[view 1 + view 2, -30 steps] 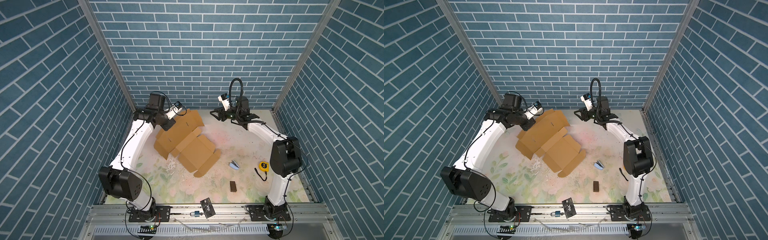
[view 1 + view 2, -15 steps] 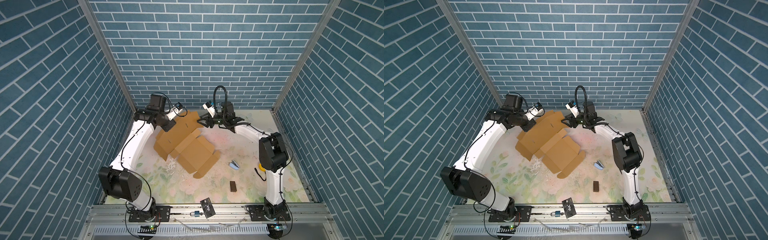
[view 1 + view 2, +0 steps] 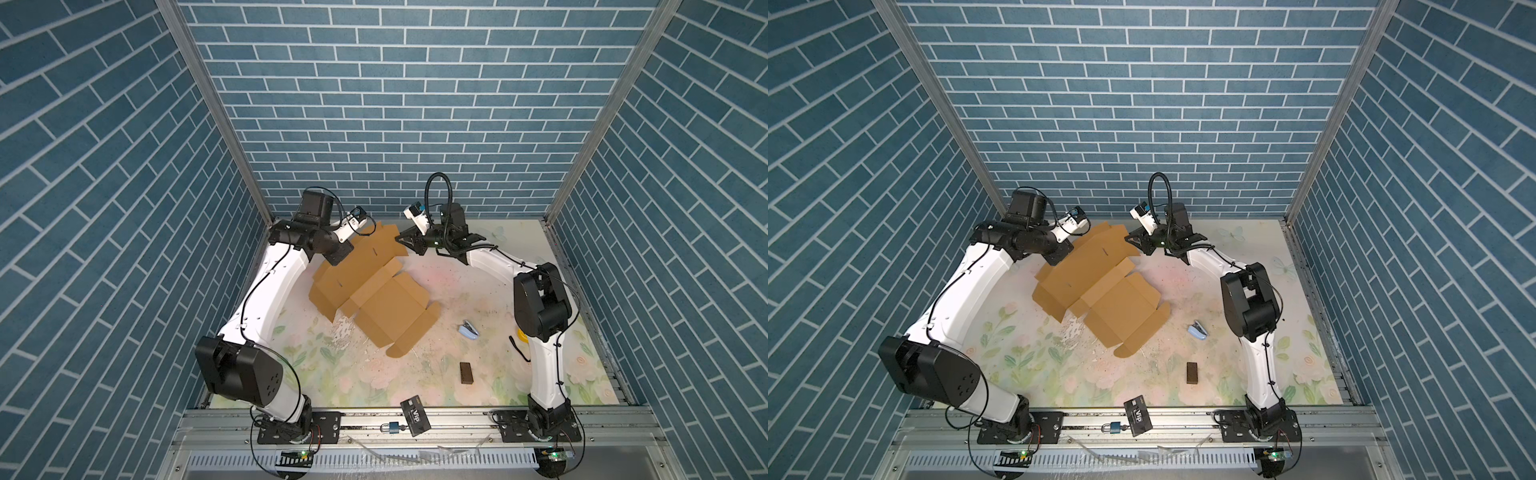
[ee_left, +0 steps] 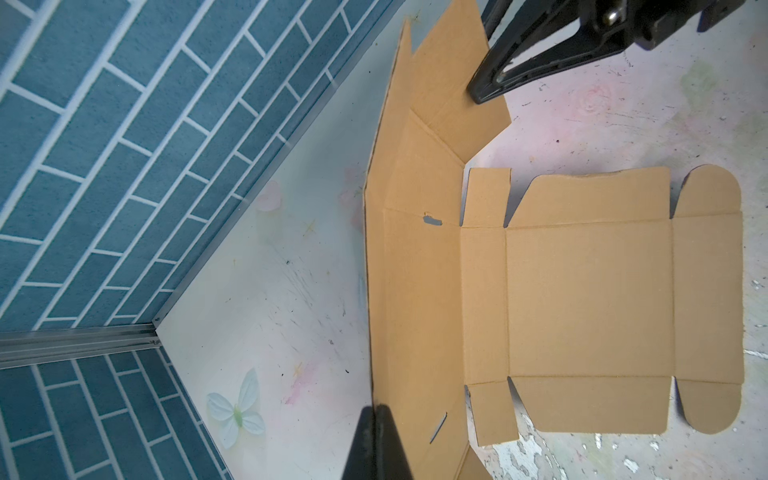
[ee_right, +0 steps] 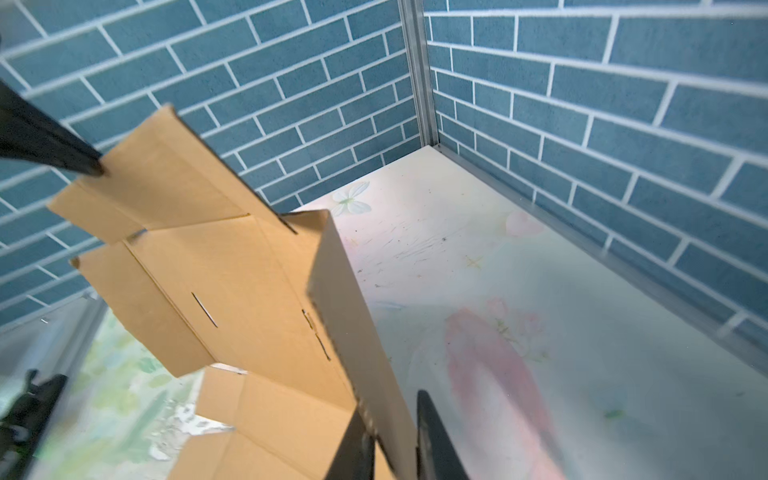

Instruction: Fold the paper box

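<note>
The paper box [image 3: 374,291] lies mostly flat on the table [image 3: 478,270] near the back wall [image 3: 374,124], only its wall-side panel lifted, the left gripper [image 4: 376,419] clamped on one edge and the right gripper [image 5: 390,409] still partly open around a corner flap, so nearly all folding remains.

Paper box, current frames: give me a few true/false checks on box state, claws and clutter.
1. The left claw and right claw are both shut on the paper box. False: the right claw is still partly open around its flap.
2. The box is fully folded shut. False: it lies open, side flaps spread.
3. The dark brown block sits inside the box. False: it lies on the table, apart from the box.
4. The black VIP card lies at the table's front edge. True.
5. The box's far end is raised off the table. True.
</note>
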Robot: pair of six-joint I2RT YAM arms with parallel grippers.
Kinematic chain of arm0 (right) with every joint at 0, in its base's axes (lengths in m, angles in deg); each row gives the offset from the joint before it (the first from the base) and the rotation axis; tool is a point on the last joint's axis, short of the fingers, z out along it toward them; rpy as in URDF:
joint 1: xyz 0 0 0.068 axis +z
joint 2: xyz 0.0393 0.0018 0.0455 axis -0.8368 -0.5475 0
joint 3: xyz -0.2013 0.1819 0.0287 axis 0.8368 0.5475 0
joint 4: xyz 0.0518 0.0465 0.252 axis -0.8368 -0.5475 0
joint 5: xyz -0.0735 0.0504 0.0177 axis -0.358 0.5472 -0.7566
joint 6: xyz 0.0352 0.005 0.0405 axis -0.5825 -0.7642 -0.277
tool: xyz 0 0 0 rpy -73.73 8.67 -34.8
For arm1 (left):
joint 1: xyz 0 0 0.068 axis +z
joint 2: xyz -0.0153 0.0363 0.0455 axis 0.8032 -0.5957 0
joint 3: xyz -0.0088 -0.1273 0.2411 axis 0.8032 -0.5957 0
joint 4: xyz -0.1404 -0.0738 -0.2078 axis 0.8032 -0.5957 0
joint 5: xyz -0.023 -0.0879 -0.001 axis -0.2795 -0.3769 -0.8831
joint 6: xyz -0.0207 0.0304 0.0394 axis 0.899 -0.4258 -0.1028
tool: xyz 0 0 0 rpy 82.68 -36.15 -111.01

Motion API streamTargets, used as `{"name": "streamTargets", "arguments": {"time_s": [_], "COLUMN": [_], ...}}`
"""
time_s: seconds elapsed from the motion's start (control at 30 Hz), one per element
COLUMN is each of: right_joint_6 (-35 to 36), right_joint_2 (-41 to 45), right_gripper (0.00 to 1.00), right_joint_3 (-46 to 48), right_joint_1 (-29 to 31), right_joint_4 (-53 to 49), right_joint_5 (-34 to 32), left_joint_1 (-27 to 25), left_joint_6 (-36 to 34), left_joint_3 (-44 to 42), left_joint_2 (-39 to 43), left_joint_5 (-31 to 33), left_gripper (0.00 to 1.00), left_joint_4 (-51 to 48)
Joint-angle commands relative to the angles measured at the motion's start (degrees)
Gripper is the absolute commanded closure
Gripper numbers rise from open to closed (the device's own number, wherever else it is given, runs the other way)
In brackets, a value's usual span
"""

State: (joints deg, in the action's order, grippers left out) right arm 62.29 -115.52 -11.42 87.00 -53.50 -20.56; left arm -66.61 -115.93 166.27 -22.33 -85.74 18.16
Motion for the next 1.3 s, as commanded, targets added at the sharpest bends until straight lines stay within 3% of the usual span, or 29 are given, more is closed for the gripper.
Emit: {"name": "streamTargets", "arguments": {"time_s": [0.0,0.03,0.2,0.27,0.37,0.53,0.67,0.87,1.0,1.1,1.27], "right_joint_6": [1.8,2.12,4.3,4.78,3.96,4.79,3.82,4.74,6.12,5.94,6.47], "right_joint_2": [-0.71,-0.55,1.36,2.11,2.92,3.37,4.36,5.09,5.74,5.87,6.19], "right_gripper": [0.95,1.0,1.0,1.0,1.0,1.0,1.0,1.0,1.0,1.0,1.0], "right_joint_3": [-1.62,-1.66,-0.27,0.71,1.8,2.55,3.33,3.28,3.45,3.45,4.44], "right_joint_1": [-0.06,-0.08,-0.05,-0.22,-0.49,-0.66,-0.75,-0.58,-0.42,-0.4,-0.49], "right_joint_4": [1.68,1.36,0.36,0.53,1.59,2.11,3.75,2.74,2.24,1.61,1.55], "right_joint_5": [0.03,-0.38,-0.13,-0.96,-1.23,-0.71,0.83,2.42,2.93,1.91,0.58], "left_joint_1": [-0.43,-0.45,-0.54,-0.67,-1.06,-1.16,-1.16,-1.16,-1.16,-1.16,-1.16], "left_joint_6": [0.6,0.67,1.14,1.05,0.97,-0.26,-1.9,-4.3,-2.87,-1.05,0.1], "left_joint_3": [-1.33,-1.58,-1.07,-0.98,0.22,-0.37,-1.81,-1.85,2.7,4.98,5.89], "left_joint_2": [2.0,2.09,2.59,3.1,3.59,4.9,3.88,0.2,-4.37,-6.4,-5.96], "left_joint_5": [-0.83,-0.76,-0.7,-0.32,0.57,1.86,3.08,2.99,1.81,1.49,-0.67], "left_gripper": [1.0,1.0,0.97,0.71,0.49,0.29,0.22,0.18,0.22,0.32,0.61], "left_joint_4": [0.81,0.92,0.61,0.54,-0.33,1.45,2.73,6.25,2.95,1.11,-0.98]}}
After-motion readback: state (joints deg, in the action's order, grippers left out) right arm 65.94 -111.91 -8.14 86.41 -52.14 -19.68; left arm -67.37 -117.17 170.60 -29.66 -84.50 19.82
